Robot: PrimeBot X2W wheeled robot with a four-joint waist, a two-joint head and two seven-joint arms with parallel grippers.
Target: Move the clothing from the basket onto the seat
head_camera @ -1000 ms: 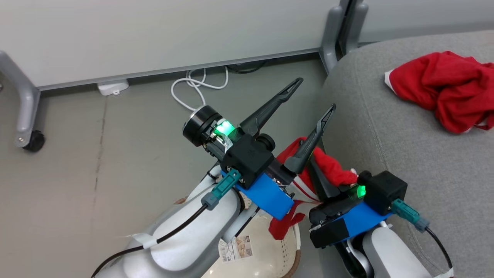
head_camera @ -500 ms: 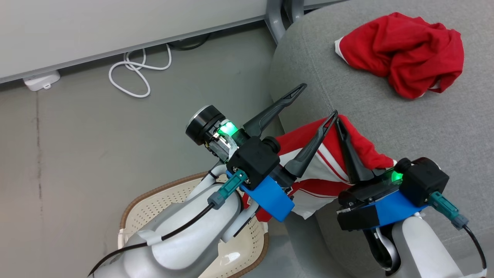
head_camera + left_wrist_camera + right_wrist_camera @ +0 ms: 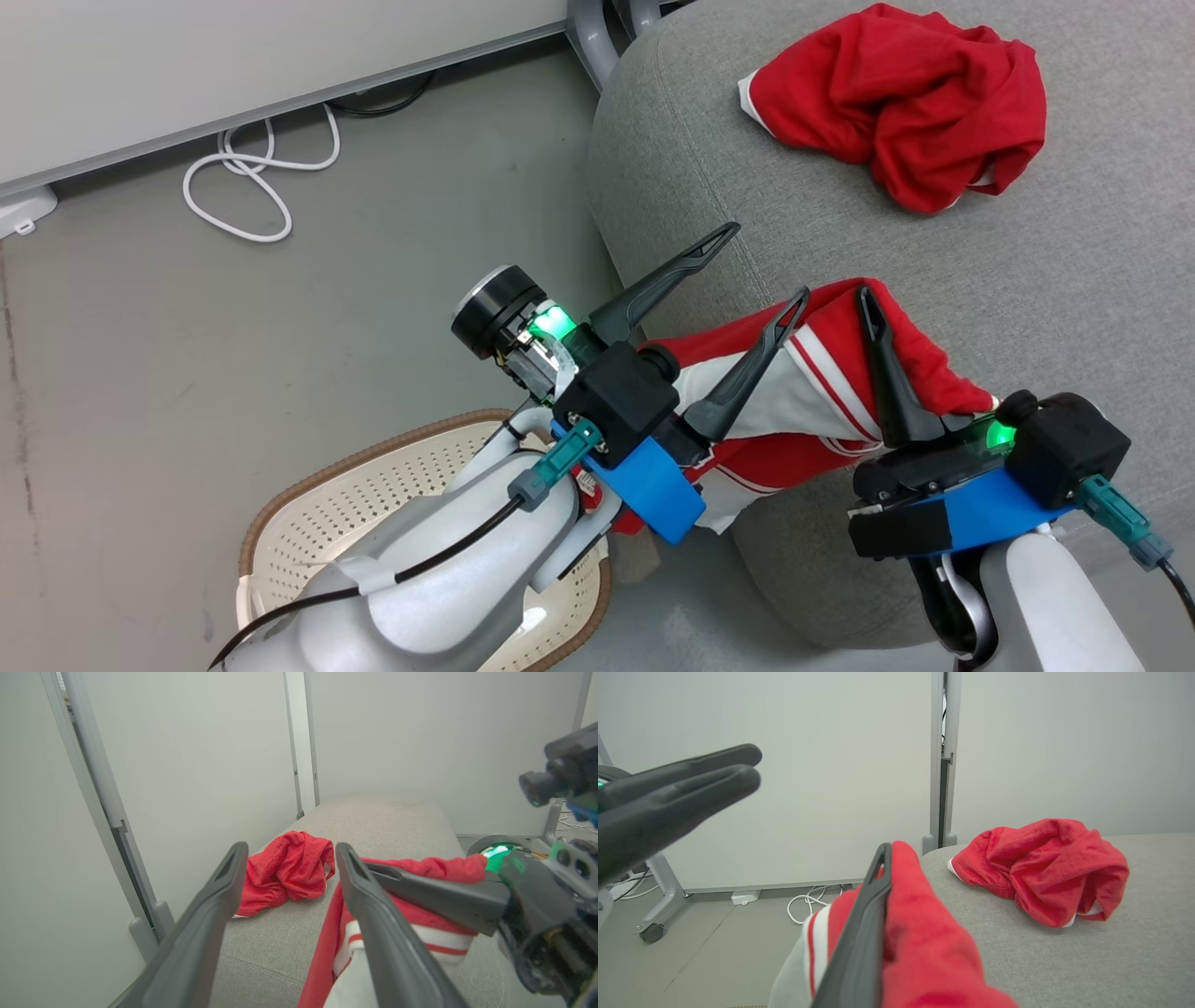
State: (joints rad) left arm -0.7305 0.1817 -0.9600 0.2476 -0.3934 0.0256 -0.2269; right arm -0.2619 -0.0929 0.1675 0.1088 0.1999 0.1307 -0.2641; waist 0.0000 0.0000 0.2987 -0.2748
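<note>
Nearest you, the basket (image 3: 373, 451) sits on the floor (image 3: 140, 327) under your left forearm (image 3: 448, 579); the part that shows holds no cloth. Above it your left claw (image 3: 767, 261) hangs with its 2 fingers spread wide and nothing between them, 1 finger crossing in front of the striped garment (image 3: 822, 392). Your right claw (image 3: 868, 313) is clamped tight on that garment's red upper fold, over the rounded front edge of the seat (image 3: 1074, 280). The garment's white-and-red lower part trails off the edge toward the basket. Farther in, the plain red garment (image 3: 896, 103) lies crumpled on the seat, well apart from both claws. Beyond, a white cable (image 3: 247, 177) loops on the floor by the wall (image 3: 233, 56). The risk, as judged here: let go this close to the edge and the hanging weight may drag the garment off the rounded cushion onto the floor. The left finger beside the cloth could also snag it as the arms part.
</note>
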